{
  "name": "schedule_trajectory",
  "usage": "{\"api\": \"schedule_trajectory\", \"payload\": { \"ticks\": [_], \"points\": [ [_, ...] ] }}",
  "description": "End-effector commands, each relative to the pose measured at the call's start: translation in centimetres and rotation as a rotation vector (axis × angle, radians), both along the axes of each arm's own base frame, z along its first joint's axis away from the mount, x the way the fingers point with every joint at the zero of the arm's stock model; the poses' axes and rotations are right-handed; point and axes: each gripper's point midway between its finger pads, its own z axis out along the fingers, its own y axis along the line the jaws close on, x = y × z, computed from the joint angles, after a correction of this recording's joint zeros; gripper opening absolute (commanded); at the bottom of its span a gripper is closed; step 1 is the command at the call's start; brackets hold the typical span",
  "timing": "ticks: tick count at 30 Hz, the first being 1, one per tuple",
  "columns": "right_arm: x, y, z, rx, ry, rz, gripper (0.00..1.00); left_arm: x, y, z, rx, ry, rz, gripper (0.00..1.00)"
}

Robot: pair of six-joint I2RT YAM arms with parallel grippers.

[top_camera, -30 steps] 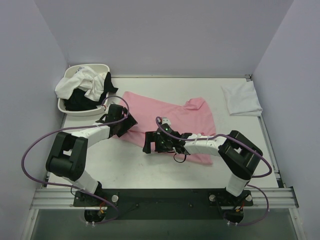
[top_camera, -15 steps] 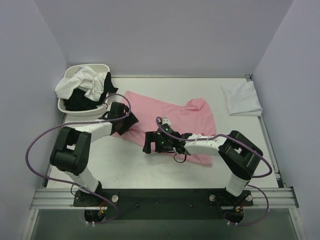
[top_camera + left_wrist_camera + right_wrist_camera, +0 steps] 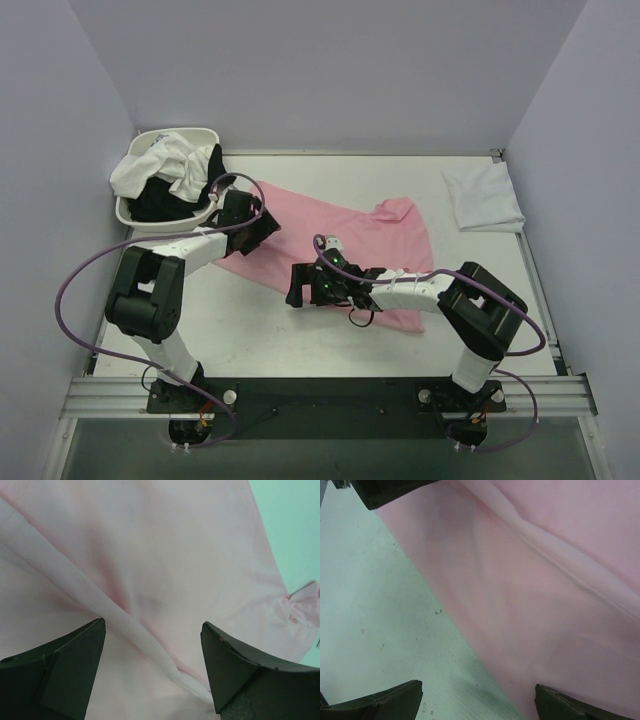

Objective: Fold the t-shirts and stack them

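Observation:
A light pink t-shirt [image 3: 345, 225] lies spread out on the white table, and both arms reach to its left side. My left gripper [image 3: 264, 226] hovers open over the shirt's far left corner. In the left wrist view a raised fold [image 3: 135, 625] of pink cloth runs between the two fingers [image 3: 70, 670], which do not pinch it. My right gripper [image 3: 296, 285] stands open at the shirt's near left edge. The right wrist view shows that edge [image 3: 470, 645] crossing between the fingertips [image 3: 385, 705], half over bare table. A folded white t-shirt [image 3: 484, 197] lies at the back right.
A white oval basin [image 3: 135, 213] at the back left holds crumpled white [image 3: 160, 165] and black [image 3: 155, 200] t-shirts, close beside my left gripper. Purple cables loop off both arms. Walls close in the table on three sides.
My left gripper has slid away from me and slightly right along the pink shirt's left edge, staying open. The right gripper has barely moved.

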Motion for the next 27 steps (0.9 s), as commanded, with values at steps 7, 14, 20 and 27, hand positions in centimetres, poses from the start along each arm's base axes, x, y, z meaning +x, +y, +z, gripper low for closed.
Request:
{"api": "schedule_trajectory", "payload": {
  "ticks": [7, 14, 20, 27],
  "points": [
    [-5.8, -6.4, -7.0, -0.276, 0.224, 0.010, 1.00, 4.9, -0.6, 3.9, 0.042, -0.109, -0.007, 0.87],
    [-5.2, -6.9, -5.7, -0.283, 0.157, -0.003, 1.00, 3.8, -0.3, 8.8, 0.072, -0.178, -0.031, 0.87],
    [-3.3, -9.4, -1.2, -0.363, 0.010, -0.047, 1.00, -3.4, 1.6, 11.6, 0.068, -0.202, -0.051, 0.87],
    [-1.2, -12.8, 7.8, -0.383, -0.207, -0.132, 1.00, -8.1, 3.3, 8.8, 0.104, -0.163, -0.055, 0.87]
  ]
}}
